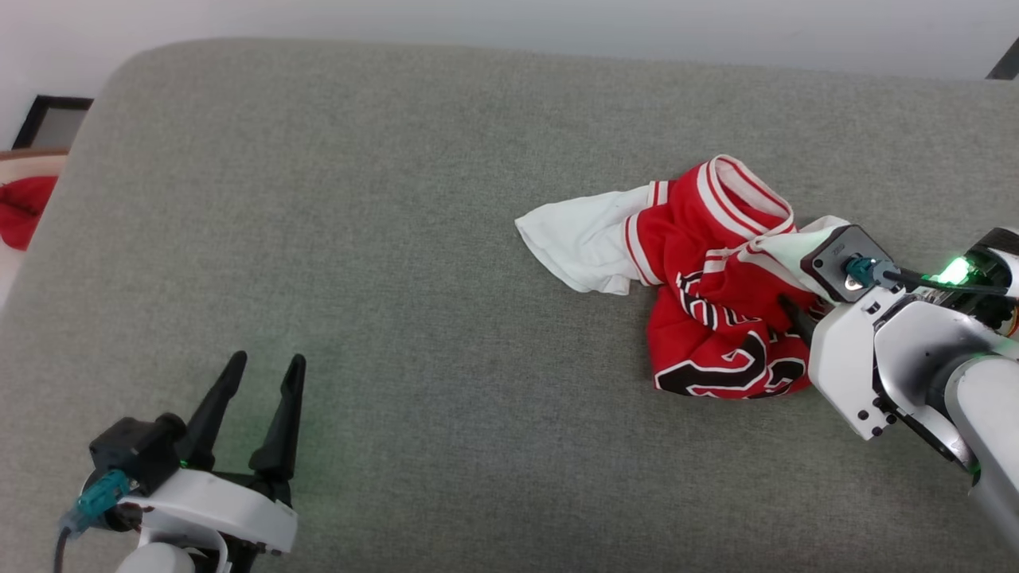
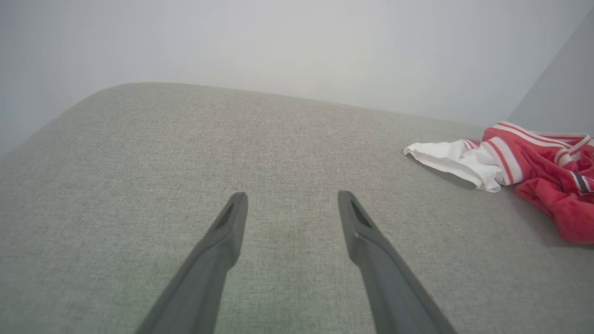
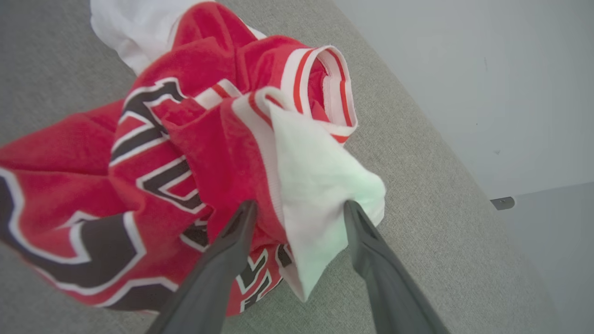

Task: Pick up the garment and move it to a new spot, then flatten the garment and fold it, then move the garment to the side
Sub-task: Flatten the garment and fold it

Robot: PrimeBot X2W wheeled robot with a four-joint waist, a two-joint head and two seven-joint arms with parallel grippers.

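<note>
Crumpled in a heap, the garment [image 1: 716,294] lies on the right half of a grey upholstered cushion [image 1: 398,239], about midway between its near and far edges. One white sleeve end [image 1: 581,239] trails out flat to the left. The red-and-white striped collar [image 1: 744,191] stands up at the far side of the pile. Black, white-outlined lettering [image 1: 732,362] shows on the near folds, too bunched to read in full.

The right gripper [image 3: 300,204] reaches in from the right, and its pale wrist housing [image 1: 860,358] sits against the heap's right edge with a green light [image 1: 955,270] glowing just behind it. In the right wrist view its two dark fingers [image 3: 222,264] stand spread wide. They straddle a fold of red cloth and the other white sleeve end [image 3: 320,199], which lie between them unpinched. The left finger rests against the red fabric.

At the near left of the cushion, well apart from the shirt, the left gripper [image 1: 267,362] hangs over bare upholstery. Its fingers [image 2: 222,241] are likewise parted and hold nothing, with only grey weave between them.

A pale wall [image 1: 557,20] runs behind the cushion. Past the cushion's far left corner sit a dark frame [image 1: 52,119] and a patch of red cloth [image 1: 24,211], too cropped to identify.
</note>
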